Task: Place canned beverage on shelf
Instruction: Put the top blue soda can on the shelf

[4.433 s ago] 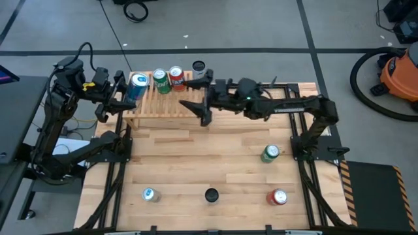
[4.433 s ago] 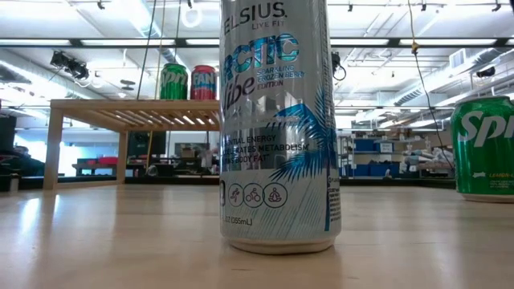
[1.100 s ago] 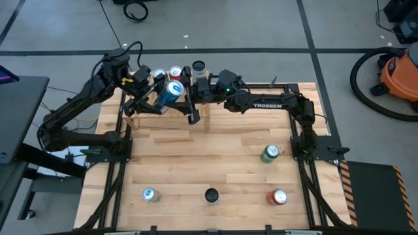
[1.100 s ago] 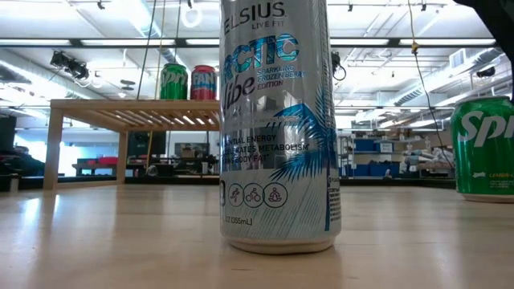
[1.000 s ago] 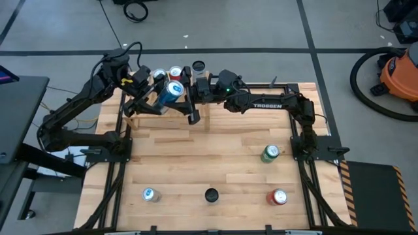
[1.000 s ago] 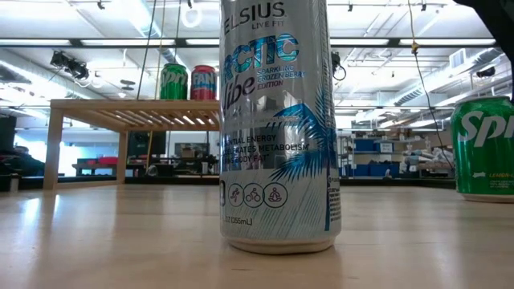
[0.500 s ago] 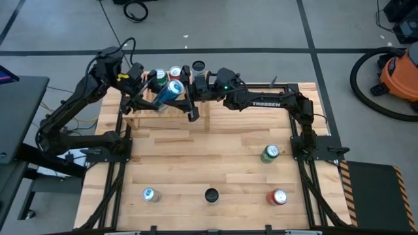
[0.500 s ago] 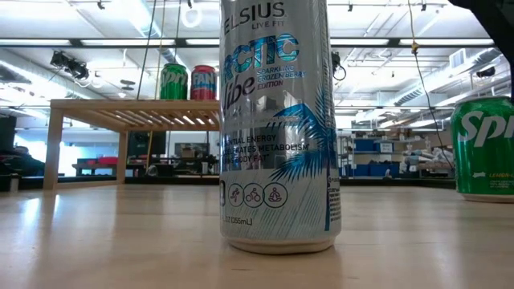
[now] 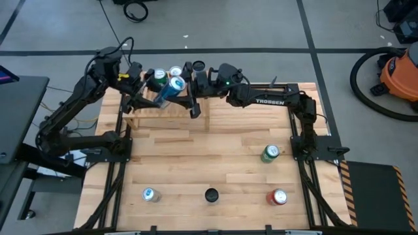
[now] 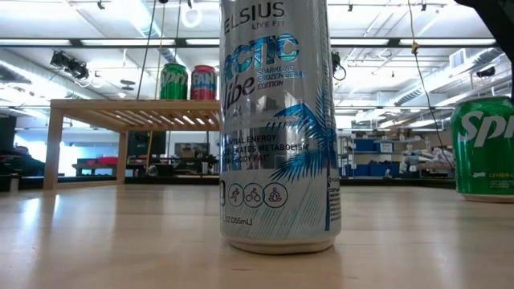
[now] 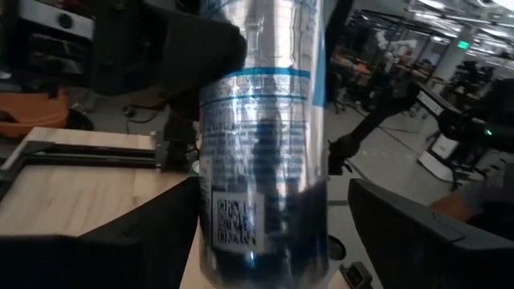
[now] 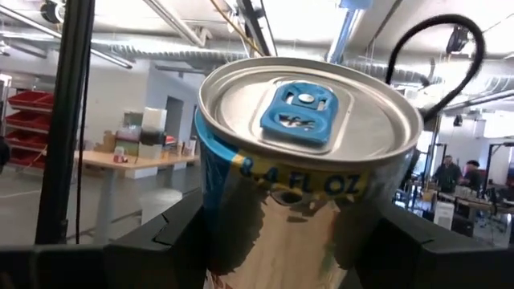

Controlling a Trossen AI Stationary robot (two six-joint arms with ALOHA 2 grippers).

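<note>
- Silver-and-blue cans: two. One, the held can (image 9: 170, 89), hangs tilted above the shelf (image 9: 153, 109). The other (image 9: 149, 194) stands at the bench's (image 9: 215, 140) near left corner.
- Green cans: two. One (image 9: 157, 78) is on the shelf and one, a Sprite can (image 9: 270, 153), is on the bench's right side.
- Red cans: two. One (image 9: 175, 72) is on the shelf beside the green can, and one (image 9: 277, 196) is at the near right corner.
- Dark-topped cans: two. One (image 9: 198, 66) is by the shelf's far right end; whether it stands on it I cannot tell. The other (image 9: 211, 194) is at the near edge, in the middle.
- Arms: two, both stretched over the shelf and meeting at the held can.
- The left claw (image 9: 151, 93) brackets the can's body from the left. It is open, not pressing.
- The right claw (image 9: 189, 91) comes in from the right and is clamped on the held can near its top end.
</note>
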